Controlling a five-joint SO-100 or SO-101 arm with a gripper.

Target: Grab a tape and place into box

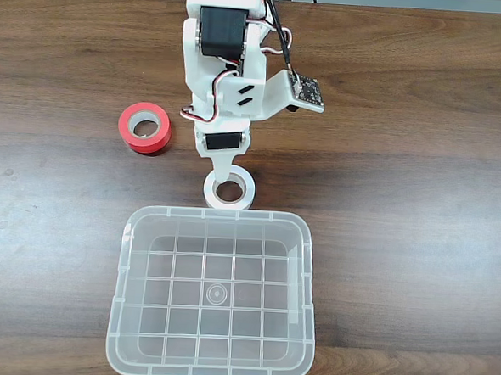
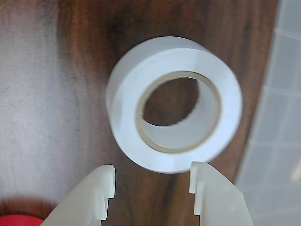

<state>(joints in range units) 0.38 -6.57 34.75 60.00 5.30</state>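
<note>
The tape (image 2: pixel 174 103), a small white ring with pale inner rim, lies flat mid-worktop (image 1: pixel 422 164), core facing up, just beside the box (image 1: pixel 214 368) far rim, gripper (image 2: pixel 151 181) spread empty beside it.

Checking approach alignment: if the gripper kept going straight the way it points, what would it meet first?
Most likely the white tape, lying directly ahead of the open gripper; the box lies beyond it. Depth is unclear.

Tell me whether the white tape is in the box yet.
Not yet. The white tape lies flat on the table just outside the box, by its far rim. The open gripper is at the roll without closing on it.
</note>
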